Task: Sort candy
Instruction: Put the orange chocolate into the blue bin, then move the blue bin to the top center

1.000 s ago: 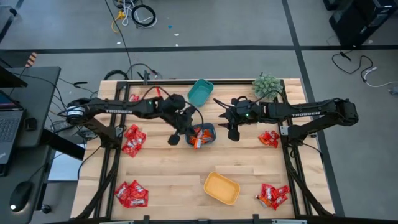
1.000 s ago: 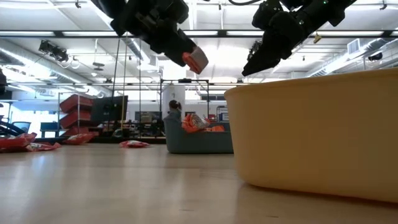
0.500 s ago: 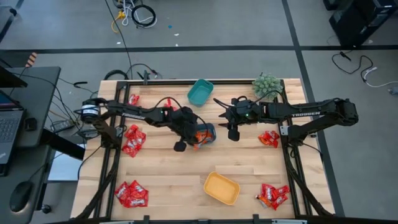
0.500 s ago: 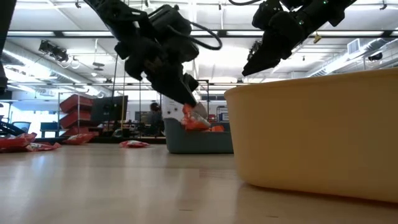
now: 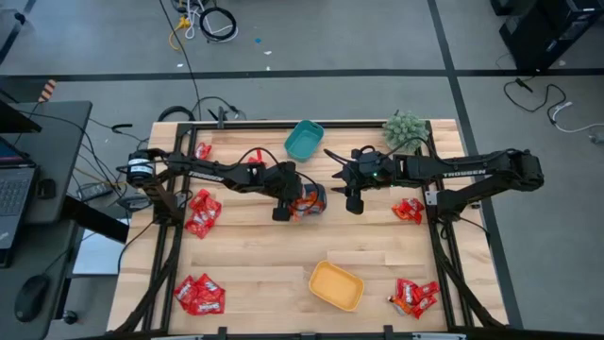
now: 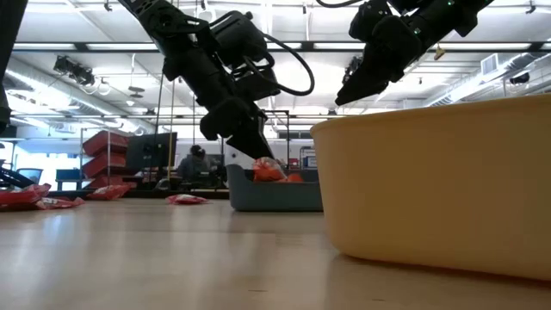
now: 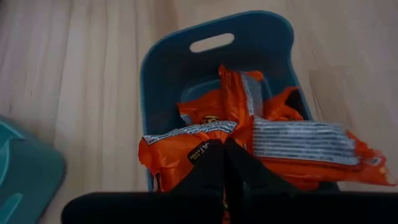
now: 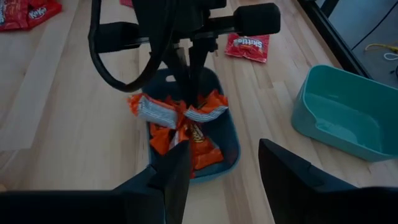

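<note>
- seen from the high view, our left gripper (image 5: 283,210) sits at the dark blue bin (image 5: 319,201) in the middle of the table (image 5: 255,255), clenched on an orange candy (image 5: 300,210) over the bin's contents; we judge it is there to drop the piece among its own kind.
- our right gripper (image 5: 353,201) waits just beside the bin's other side, jaws released and holding nothing. red candy piles (image 5: 202,212) lie near the table's edges, well apart from the bin, likely still to be sorted. a teal bin (image 5: 304,140) and a yellow-orange bin (image 5: 336,285) show no candy inside.
- in the low view, the left gripper (image 6: 258,153) reaches down to the bin's rim (image 6: 271,187), its tips at the orange wrappers (image 6: 269,173); the right gripper (image 6: 355,86) hangs higher.
- in the left wrist view, the closed fingers (image 7: 214,165) pinch an orange wrapper (image 7: 180,146) lying on the heap in the dark blue bin (image 7: 168,68).
- in the right wrist view, the open fingers (image 8: 177,171) frame the bin (image 8: 227,134), where the other arm's tip presses into the orange heap (image 8: 186,124); a red packet (image 8: 249,46) lies on the table beyond, apart from it.
</note>
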